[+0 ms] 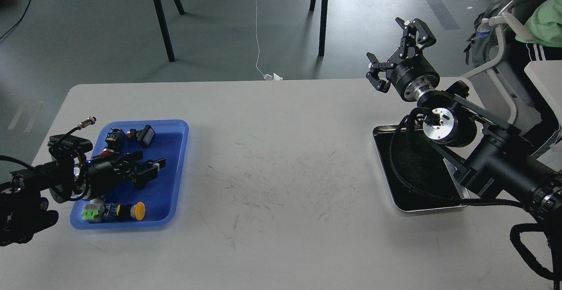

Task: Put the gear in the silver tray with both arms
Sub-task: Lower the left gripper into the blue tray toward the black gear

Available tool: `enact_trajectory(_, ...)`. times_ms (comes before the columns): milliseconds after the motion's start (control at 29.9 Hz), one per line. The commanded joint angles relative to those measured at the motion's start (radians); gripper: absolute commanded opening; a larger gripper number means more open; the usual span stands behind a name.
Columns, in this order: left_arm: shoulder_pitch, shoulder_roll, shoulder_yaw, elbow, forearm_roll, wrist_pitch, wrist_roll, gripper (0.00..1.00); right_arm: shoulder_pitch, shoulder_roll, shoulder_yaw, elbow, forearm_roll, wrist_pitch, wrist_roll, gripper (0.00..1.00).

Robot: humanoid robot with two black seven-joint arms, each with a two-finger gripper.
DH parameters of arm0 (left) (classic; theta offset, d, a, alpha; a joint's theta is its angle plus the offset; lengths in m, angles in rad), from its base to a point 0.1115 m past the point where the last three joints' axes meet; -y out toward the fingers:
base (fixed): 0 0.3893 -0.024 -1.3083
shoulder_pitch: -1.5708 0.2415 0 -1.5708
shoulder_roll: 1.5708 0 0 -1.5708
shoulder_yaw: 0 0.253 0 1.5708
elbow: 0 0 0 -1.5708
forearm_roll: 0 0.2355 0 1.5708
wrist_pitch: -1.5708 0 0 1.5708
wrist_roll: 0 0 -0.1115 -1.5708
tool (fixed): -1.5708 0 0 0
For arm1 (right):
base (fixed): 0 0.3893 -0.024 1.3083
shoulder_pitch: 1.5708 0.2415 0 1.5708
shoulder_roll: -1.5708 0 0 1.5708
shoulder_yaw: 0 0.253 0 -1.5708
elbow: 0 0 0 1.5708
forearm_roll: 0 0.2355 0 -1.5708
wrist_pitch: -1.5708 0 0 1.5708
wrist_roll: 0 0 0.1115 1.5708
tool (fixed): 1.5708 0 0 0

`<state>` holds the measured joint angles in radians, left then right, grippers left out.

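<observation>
White table (281, 158) bears blue tray (178, 171) and silver tray (432, 209).

Two black jointed arms (505, 158) w/ silver rings, black cables

Even, soft overhead light, faint shadows on the table (281, 149), sharp focus.

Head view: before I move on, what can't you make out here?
- Left tool: dark, over the blue tray; open or shut unclear, and it hides the parts beneath.
- Silver tray: the right arm covers its right side.
- Tray parts: too small to pick out a gear.
- Right tool: open, empty.
</observation>
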<state>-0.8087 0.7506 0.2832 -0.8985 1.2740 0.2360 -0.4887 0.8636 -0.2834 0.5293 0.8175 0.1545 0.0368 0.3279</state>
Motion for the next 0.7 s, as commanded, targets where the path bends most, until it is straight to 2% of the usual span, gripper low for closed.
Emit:
enact_trajectory(0,0.005,-0.002,0.001,0.006,0.001,0.002,0.000,0.71,0.000,0.000,-0.002,0.000,0.000,0.000,0.000,0.98)
enact_trajectory(434,0.037,-0.005,-0.001,0.035,0.002,0.032,0.000,0.68,0.002,0.000,-0.008,0.002,-0.001,-0.006,-0.001,0.98)
enact_trajectory(668,0.031,-0.045,0.001,0.044,0.002,0.034,0.000,0.67,0.000,-0.005,-0.011,0.002,-0.001,-0.006,-0.001,0.98)
